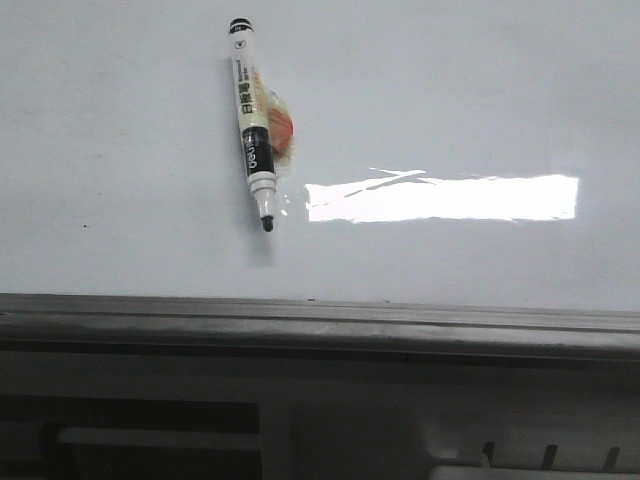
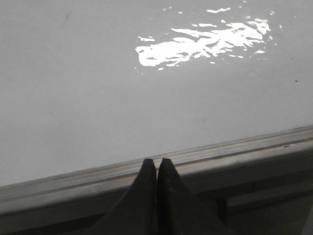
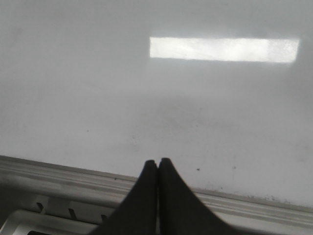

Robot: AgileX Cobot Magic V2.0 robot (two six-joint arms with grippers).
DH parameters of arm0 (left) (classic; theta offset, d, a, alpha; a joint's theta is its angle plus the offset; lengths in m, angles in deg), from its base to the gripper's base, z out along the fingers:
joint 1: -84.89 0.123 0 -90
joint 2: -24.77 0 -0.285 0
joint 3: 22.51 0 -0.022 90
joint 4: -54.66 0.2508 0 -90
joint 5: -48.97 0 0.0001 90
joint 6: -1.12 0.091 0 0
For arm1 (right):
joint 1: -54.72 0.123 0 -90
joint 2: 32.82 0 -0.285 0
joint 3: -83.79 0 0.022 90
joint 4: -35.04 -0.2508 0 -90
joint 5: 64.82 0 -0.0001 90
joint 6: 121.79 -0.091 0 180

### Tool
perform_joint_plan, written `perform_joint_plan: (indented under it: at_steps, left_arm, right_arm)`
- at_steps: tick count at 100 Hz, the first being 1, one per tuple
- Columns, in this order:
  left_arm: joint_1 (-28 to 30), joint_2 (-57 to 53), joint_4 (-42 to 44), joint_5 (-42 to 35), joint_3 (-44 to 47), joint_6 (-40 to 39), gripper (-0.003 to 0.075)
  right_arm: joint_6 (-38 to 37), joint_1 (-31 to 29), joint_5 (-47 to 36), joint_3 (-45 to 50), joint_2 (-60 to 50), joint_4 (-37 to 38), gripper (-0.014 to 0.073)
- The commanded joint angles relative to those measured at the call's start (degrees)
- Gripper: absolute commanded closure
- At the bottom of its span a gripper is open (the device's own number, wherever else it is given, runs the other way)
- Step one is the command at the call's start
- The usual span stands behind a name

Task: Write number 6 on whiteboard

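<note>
- Nearest you, both arms sat back at the board's lower edge: the left gripper (image 2: 157, 163) had its fingers pressed together on nothing, and the right gripper (image 3: 157, 162) was the same, tips together and empty.
- Just beyond the tips ran the grey rail (image 1: 320, 322) along the near edge of the whiteboard (image 1: 480, 90).
- Further out lay the pen (image 1: 252, 122), uncapped, its tip pointing toward you, on the board's left half with something small and orange (image 1: 281, 128) tucked beside its barrel; I couldn't tell you what that was.
- No 6 was on the board. You had no stroke drawn anywhere that the three views showed, only a few faint specks.
- So, as I judged it, the task was not begun: you had the pen to pick up and the whole figure to write.
- The surface was glossy, throwing back a bright strip of ceiling light (image 1: 441, 198) right of the pen.
</note>
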Motion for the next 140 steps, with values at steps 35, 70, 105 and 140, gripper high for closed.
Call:
perform_joint_plan:
  at_steps: [35, 70, 105, 140]
  left_arm:
    - [-0.44, -1.60, -10.17, -7.79, 2.54, -0.68, 0.0739]
    - [-0.44, -1.60, -62.59, -16.52, 2.54, -0.80, 0.0739]
    - [-0.44, 6.76, -39.46, 4.49, -13.74, 0.43, 0.0739]
    - [-8.39, 38.26, -19.85, 21.02, -36.54, 0.56, 0.0297]
  right_arm:
    - [-0.20, -0.09, -22.02, 1.38, -0.83, -19.37, 0.0657]
    - [-0.20, -0.09, -26.52, 0.83, -0.83, -29.78, 0.0657]
    - [-0.53, 1.04, -3.56, -17.83, 2.92, -19.06, 0.0648]
    - [0.03, 2.73, 12.44, -29.77, 12.74, -17.66, 0.0182]
